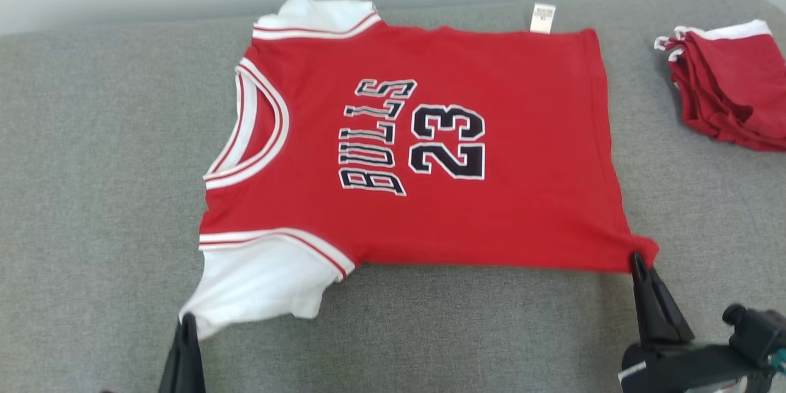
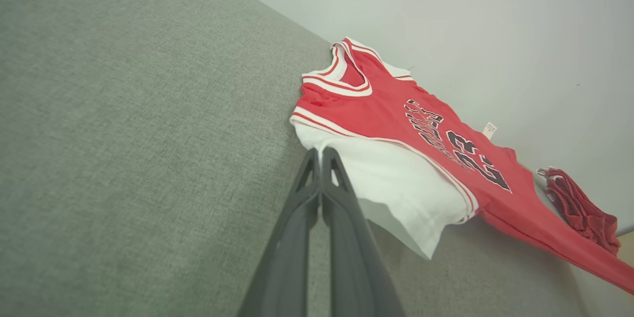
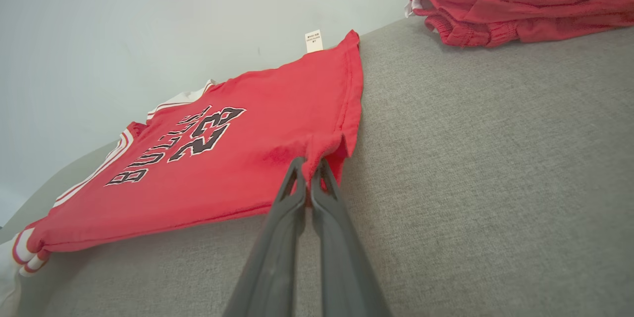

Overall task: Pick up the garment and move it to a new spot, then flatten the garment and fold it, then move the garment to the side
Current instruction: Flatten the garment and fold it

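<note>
Left gripper (image 1: pixel 187 320) tight on white sleeve (image 1: pixel 264 285) of jersey (image 1: pixel 522 166), right gripper (image 1: pixel 636 258) tight on its hem corner (image 1: pixel 645 247).

Left gripper (image 2: pixel 320 153): two long fingers, matte dark grey, broad at the base and narrowing to thin tips.
Left fingers (image 2: pixel 292 237): a slim triangular cut-out behind each tip.
Right gripper (image 3: pixel 310 166): the same dark grey pair, with the same taper and cut-outs.
Wrist housing (image 1: pixel 681 365): black and blocky.
Knob (image 1: pixel 734 313): black, rounded, on a black bracket.
White patch (image 1: pixel 632 371): small and pale, on the housing.
Teal part (image 1: pixel 780 361): a small sliver beside the bracket.
</note>
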### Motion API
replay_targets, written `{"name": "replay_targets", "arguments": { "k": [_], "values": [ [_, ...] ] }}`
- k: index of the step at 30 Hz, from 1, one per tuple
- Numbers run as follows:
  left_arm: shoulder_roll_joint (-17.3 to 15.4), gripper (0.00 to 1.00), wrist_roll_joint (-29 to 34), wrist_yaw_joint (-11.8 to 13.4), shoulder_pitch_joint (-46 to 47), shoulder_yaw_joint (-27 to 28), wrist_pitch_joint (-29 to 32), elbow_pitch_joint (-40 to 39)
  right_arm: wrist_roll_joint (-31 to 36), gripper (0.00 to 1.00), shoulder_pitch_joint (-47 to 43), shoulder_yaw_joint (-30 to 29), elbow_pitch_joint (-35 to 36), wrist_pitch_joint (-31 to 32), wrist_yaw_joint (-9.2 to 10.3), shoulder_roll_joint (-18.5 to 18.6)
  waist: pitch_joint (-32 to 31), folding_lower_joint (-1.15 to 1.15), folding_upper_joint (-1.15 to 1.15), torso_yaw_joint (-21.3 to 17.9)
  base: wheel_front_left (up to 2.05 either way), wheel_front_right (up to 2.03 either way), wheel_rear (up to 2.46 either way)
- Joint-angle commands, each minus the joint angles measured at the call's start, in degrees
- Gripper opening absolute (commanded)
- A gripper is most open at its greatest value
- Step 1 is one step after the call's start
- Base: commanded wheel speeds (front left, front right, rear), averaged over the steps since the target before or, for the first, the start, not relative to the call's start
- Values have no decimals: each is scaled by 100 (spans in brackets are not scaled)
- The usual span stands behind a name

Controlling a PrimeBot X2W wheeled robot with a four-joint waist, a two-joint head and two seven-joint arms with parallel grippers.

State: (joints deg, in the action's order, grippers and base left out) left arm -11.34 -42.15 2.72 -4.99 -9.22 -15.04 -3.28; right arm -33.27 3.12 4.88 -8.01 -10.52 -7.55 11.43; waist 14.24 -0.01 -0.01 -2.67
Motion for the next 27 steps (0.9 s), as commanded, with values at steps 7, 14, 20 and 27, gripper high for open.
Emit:
{"name": "replay_targets", "arguments": {
  "k": [7, 14, 20, 27],
  "values": [
    [324, 0, 192, -337, -614, 77, -18, 395, 186, 0, -693, -246, 125, 171, 16, 50, -383, 1, 1, 45, 0, 0, 0],
    [391, 0, 261, -473, -1025, -23, -18, 628, 379, 0, -1176, -440, 208, 421, 16, 73, -575, 1, 1, 128, 0, 0, 0],
    [376, 0, 428, -577, -772, -103, -18, 611, 459, 0, -1139, -516, 117, 508, 16, -88, -612, 1, 1, 150, 0, 0, 0],
    [84, 0, 663, -667, -147, -160, 94, 456, 351, 0, -746, -387, 118, 660, 16, -98, -530, 1, 1, 9, 0, 0, 0]
  ]
}}
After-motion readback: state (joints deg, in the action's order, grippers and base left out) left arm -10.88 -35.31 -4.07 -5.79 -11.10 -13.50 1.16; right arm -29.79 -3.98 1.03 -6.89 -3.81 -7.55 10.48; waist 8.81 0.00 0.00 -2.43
